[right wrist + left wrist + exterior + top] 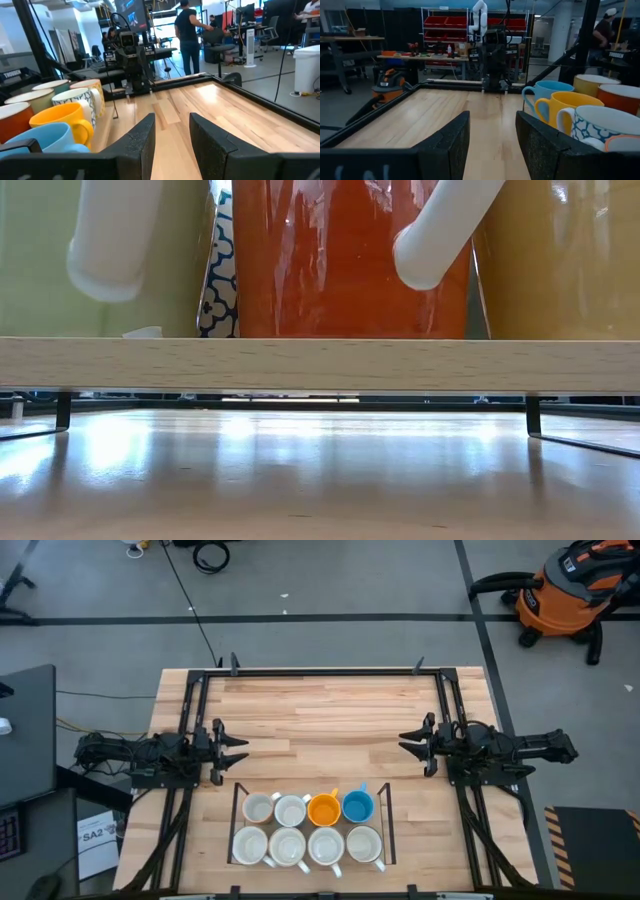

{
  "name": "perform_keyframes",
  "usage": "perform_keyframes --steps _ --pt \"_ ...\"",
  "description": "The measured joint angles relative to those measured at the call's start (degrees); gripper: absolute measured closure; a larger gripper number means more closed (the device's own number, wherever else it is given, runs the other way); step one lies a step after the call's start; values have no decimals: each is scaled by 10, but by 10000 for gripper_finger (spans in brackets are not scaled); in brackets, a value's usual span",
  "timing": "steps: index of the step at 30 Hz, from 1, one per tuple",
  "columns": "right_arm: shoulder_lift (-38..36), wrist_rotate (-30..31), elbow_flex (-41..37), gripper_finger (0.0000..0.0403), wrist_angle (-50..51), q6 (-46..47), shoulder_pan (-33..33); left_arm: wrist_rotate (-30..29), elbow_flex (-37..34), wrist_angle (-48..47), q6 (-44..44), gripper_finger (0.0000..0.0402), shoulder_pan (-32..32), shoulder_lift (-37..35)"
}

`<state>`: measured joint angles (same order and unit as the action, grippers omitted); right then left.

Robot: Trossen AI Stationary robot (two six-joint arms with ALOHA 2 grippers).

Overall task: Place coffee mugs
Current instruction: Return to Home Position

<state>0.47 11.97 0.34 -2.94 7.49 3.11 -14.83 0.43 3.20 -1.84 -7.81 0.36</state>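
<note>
One blue mug (357, 806); one orange-yellow mug (324, 809)

Left pincer (243, 752), right pincer (405, 743): both agape, inward-pointing.

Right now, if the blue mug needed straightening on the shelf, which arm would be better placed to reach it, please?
The right arm. The blue mug sits at the right end of the row nearer the arms, closer to its open jaws; the left arm would probably have to reach past the three other mugs.

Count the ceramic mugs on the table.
8, in two rows of four. Row toward the table's middle: two pale ceramic mugs, one orange-yellow mug, one blue mug. Edge row: four mugs, white inside.
</note>
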Motion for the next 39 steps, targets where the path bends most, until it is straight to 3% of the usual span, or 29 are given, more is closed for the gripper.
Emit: perform_keyframes --steps 39 --pt "0 -1 0 277 0 3 0 13 -1 24 -4 235 0 0"
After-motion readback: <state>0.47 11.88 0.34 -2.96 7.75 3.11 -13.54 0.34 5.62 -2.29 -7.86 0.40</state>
